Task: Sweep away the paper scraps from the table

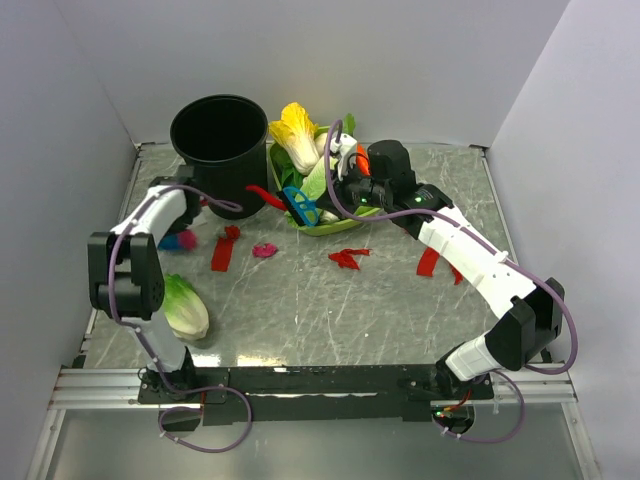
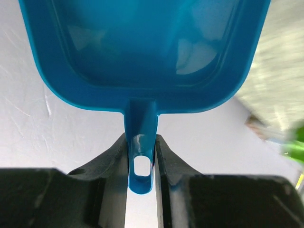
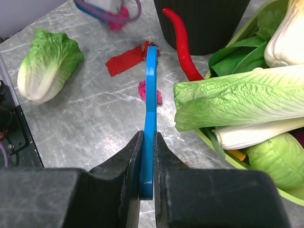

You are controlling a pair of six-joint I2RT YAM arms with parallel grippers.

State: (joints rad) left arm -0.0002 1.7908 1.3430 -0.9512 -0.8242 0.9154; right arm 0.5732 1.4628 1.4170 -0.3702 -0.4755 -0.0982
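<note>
Left claw (image 2: 141, 143) on partly out-of-frame dustpan (image 2: 142, 47)

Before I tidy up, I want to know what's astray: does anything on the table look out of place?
Yes. Red and pink paper scraps lie strewn across the table. A red chili pepper sticks out of the green tray, beside the black bin, and one lettuce head sits alone near the left edge.
</note>
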